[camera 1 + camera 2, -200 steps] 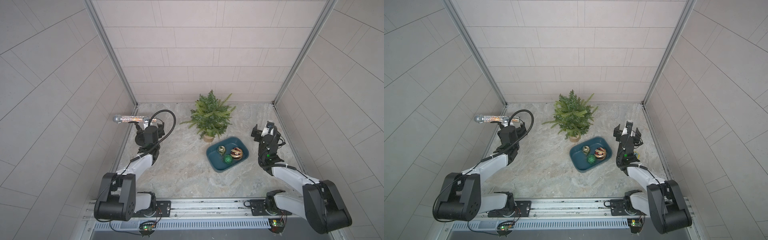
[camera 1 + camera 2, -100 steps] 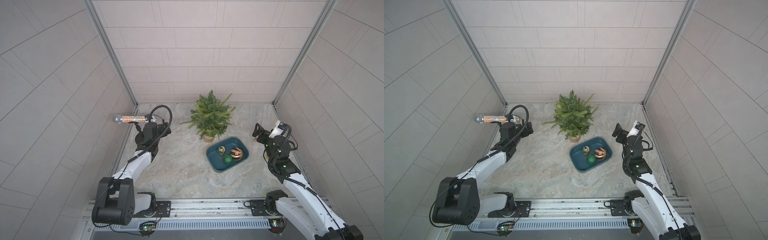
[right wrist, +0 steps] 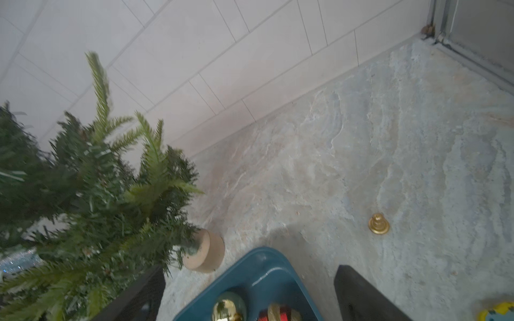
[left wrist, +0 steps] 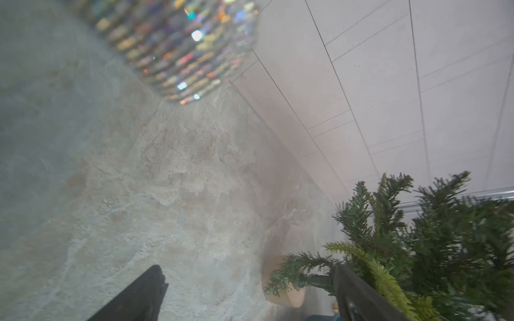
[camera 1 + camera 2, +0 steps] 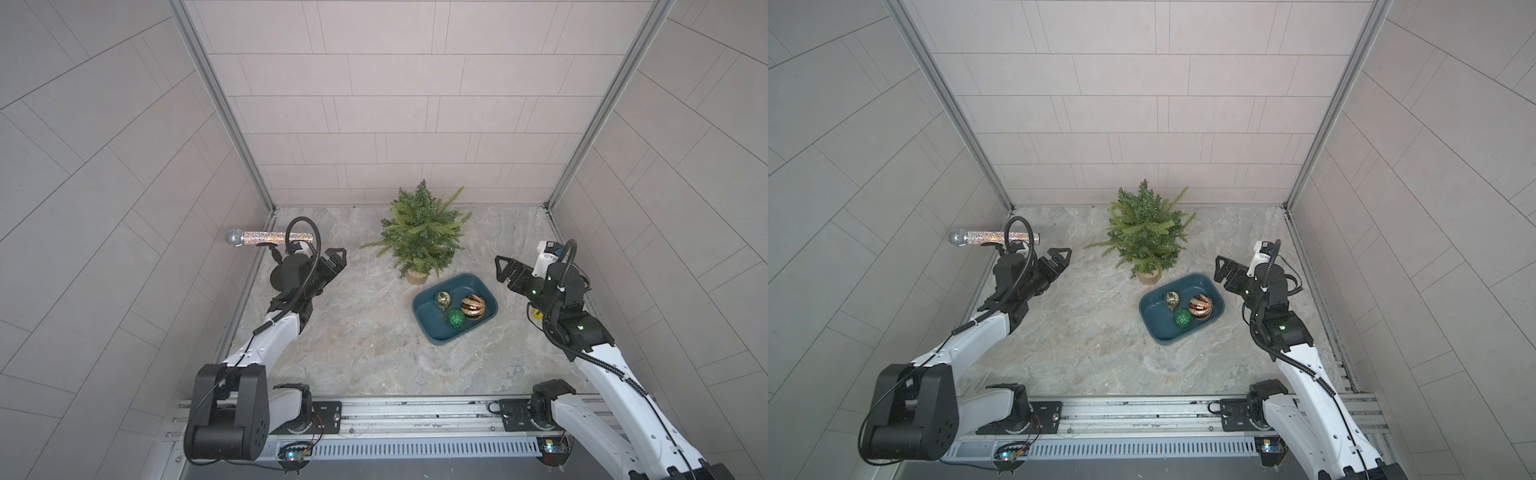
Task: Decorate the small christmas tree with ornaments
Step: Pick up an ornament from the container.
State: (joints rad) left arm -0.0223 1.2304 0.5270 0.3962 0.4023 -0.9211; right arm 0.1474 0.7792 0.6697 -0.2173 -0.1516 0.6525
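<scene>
1. Small christmas tree point(image 5: 419, 232) stands upright on the stone floor near the back wall, with its tan pot point(image 5: 417, 276) just beside the teal tray point(image 5: 426, 322).
2. Ornaments are in the tray, none on the tree. Both top views show all three: gold ball point(image 5: 443, 298), green glitter ball point(image 5: 456, 318), red-and-gold striped ball point(image 5: 473, 307). The right wrist view cuts off all but the tops of the gold ball point(image 3: 228, 307) and the striped one point(image 3: 279, 312).
3. Left gripper point(image 5: 334, 259) is in the air, well left of the tree and pointing toward it. The left wrist view shows its jaws spread wide with nothing between them.
4. Right gripper point(image 5: 503, 271) is near the tray's right side. The right wrist view shows the jaws parted and empty.
5. Only the right wrist view shows a loose gold cap point(image 3: 378, 223) lying on the floor, apart from the tray.
6. Glitter microphone point(image 5: 266, 238) shows whole and level in the top views, above the left arm. In the left wrist view it is only a blurred sparkly end.
</scene>
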